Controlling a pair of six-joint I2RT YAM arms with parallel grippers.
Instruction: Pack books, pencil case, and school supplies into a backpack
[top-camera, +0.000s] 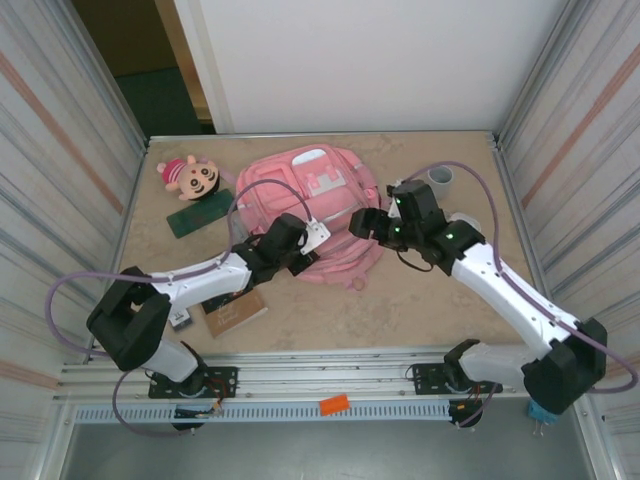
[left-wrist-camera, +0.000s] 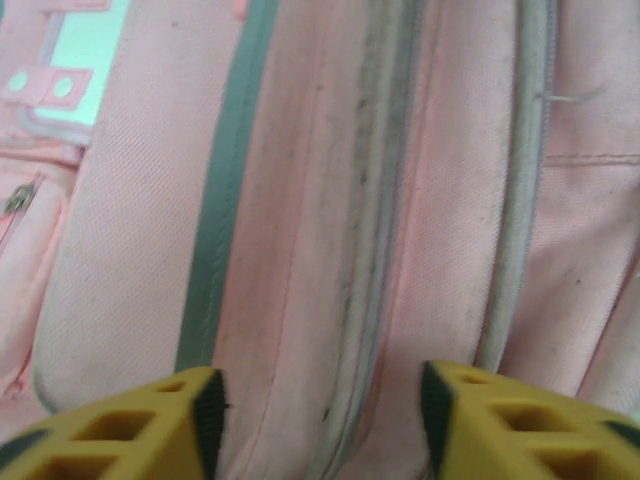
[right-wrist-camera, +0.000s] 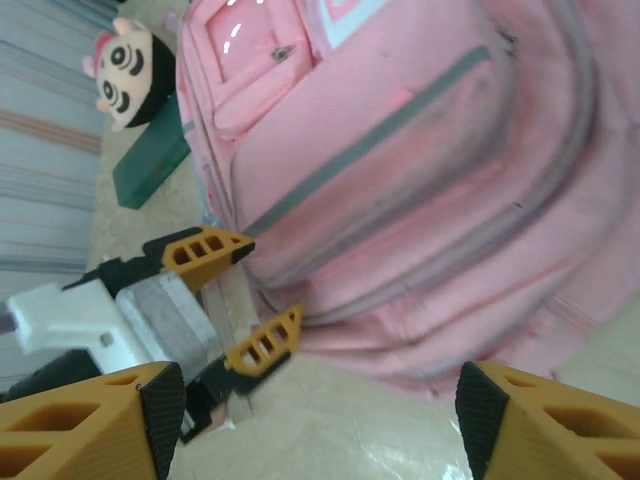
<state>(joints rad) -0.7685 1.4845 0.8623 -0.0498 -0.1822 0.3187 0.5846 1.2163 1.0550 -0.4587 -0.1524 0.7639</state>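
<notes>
Backpack (top-camera: 310, 210): pink, flat on surface (top-camera: 400, 300), frame centre, zip apparently shut. Book (top-camera: 235, 313): lower left, unpacked. Left end effector (left-wrist-camera: 320, 425): released, astride zip seam. Right end effector (right-wrist-camera: 315, 425): released, at bag's edge. Pencil case (top-camera: 200, 213): upper left. Risk: grip slips on smooth fabric, shoving bag instead of opening it

Overhead view faces down; both wrist views closely share the backpack (right-wrist-camera: 400, 170).
</notes>
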